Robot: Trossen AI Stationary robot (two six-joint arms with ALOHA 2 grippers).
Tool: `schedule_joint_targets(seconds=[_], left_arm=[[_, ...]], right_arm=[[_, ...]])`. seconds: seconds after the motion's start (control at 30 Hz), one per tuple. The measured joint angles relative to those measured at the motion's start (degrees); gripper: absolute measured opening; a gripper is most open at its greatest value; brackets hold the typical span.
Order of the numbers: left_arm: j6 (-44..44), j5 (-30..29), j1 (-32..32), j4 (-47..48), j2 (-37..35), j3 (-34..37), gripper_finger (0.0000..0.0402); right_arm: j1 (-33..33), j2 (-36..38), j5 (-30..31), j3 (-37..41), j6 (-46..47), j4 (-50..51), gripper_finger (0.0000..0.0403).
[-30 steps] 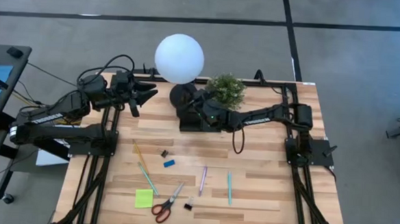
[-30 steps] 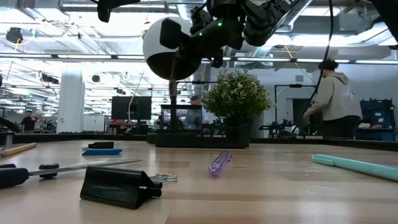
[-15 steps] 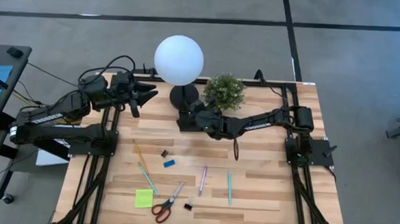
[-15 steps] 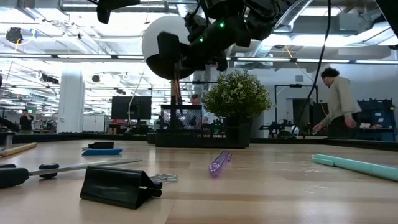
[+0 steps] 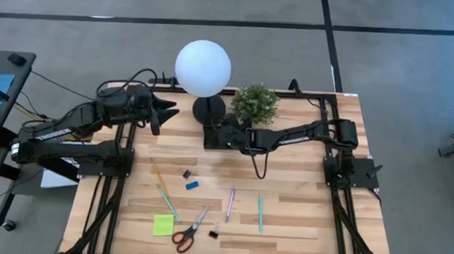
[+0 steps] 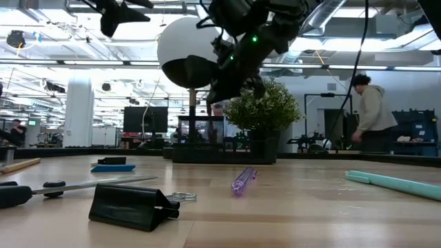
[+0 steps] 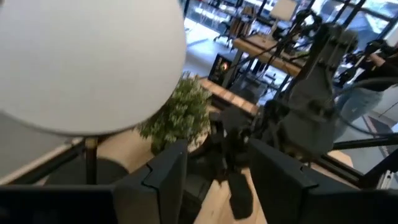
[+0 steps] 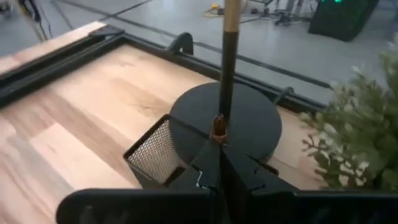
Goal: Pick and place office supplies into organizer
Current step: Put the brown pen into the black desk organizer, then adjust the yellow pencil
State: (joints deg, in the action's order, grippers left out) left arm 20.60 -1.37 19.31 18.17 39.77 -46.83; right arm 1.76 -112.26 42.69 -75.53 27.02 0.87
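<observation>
While poised over the organizer by the lamp base, right gripper pinched tight on a brown pencil. Left gripper spread, empty, raised by the lamp globe.

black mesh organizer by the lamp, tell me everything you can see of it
The small black rectangular organizer is an open-top tray with fine wire-mesh walls and a solid dark rim. It stands upright on the wooden table at the far side, close against the lamp's round black base and beside the green potted plant. The right gripper sits shut directly above it, pinching a thin brown pencil that points up out of the fingers. The inside of the tray is mostly hidden by the gripper.
</observation>
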Motion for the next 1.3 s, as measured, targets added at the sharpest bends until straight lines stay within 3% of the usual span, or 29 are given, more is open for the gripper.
schedule_joint_targets(seconds=[0.17, 0.27, 0.37, 0.67, 0.83, 1.13, 1.3], left_arm=[[1.28, -0.02, 0.00, 0.92, 0.00, 0.00, 0.0187], [2.22, 0.02, 0.00, 0.92, 0.00, 0.01, 0.0188], [2.68, 0.11, 0.00, 0.92, 0.00, 0.00, 0.0186], [4.76, 0.60, 0.00, 0.95, 0.00, 0.00, 0.0184], [5.45, 1.11, 0.00, 4.21, 0.02, 0.00, 0.0184], [12.00, 2.77, -0.13, 17.61, 1.00, 0.00, 0.0184], [19.36, 8.74, -2.81, 27.37, 2.62, 0.05, 0.0184]], right_arm=[[0.38, 0.45, -2.20, -2.35, -4.85, 0.24, 0.0000], [0.99, 0.41, -6.48, -3.30, -4.98, 2.55, 0.0009], [1.42, 0.38, -10.11, -3.44, -4.33, 6.51, 0.0038], [2.97, 0.34, -9.56, -3.37, -3.47, 9.60, 0.0143], [3.24, 0.82, -9.36, -3.34, -3.96, 9.63, 0.0179], [2.04, 10.91, -10.21, -3.36, -9.47, 10.87, 0.0180], [0.78, 18.37, -16.14, -3.38, -10.68, 12.67, 0.0167]])
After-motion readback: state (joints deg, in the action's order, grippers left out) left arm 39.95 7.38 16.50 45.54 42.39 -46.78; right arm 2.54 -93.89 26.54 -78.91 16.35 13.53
